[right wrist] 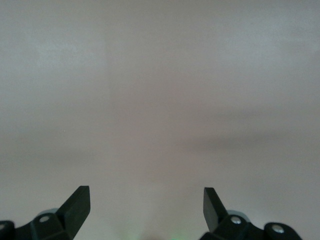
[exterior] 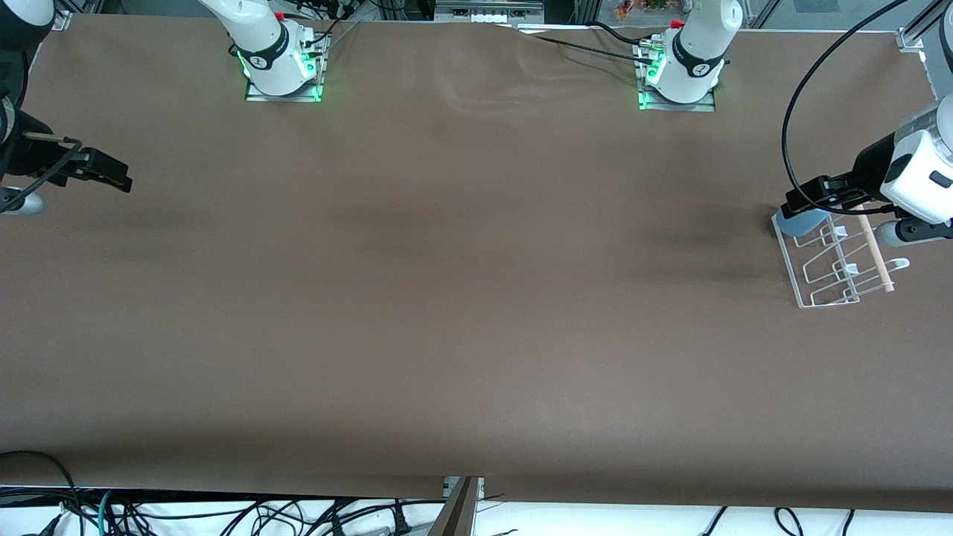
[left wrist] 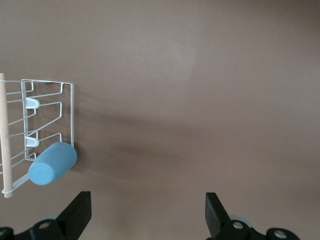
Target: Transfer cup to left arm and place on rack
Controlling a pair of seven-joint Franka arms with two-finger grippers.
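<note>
The light-blue cup [exterior: 802, 221] lies tilted on the end of the white wire rack [exterior: 837, 264] that is farther from the front camera, at the left arm's end of the table. In the left wrist view the cup [left wrist: 52, 163] leans on the rack's [left wrist: 47, 120] corner. My left gripper [exterior: 808, 197] is open and empty, high above the cup and the rack's end; in the left wrist view it [left wrist: 148, 212] holds nothing. My right gripper [exterior: 104, 175] is open and empty at the right arm's end of the table, and it also shows in the right wrist view [right wrist: 146, 207].
The brown table [exterior: 447, 298] spreads wide between the two arms. The rack's wooden rod [exterior: 875, 253] runs along its side toward the table's end. A black cable [exterior: 789, 134] loops above the left gripper. The arm bases [exterior: 283, 67] stand along the edge farthest from the front camera.
</note>
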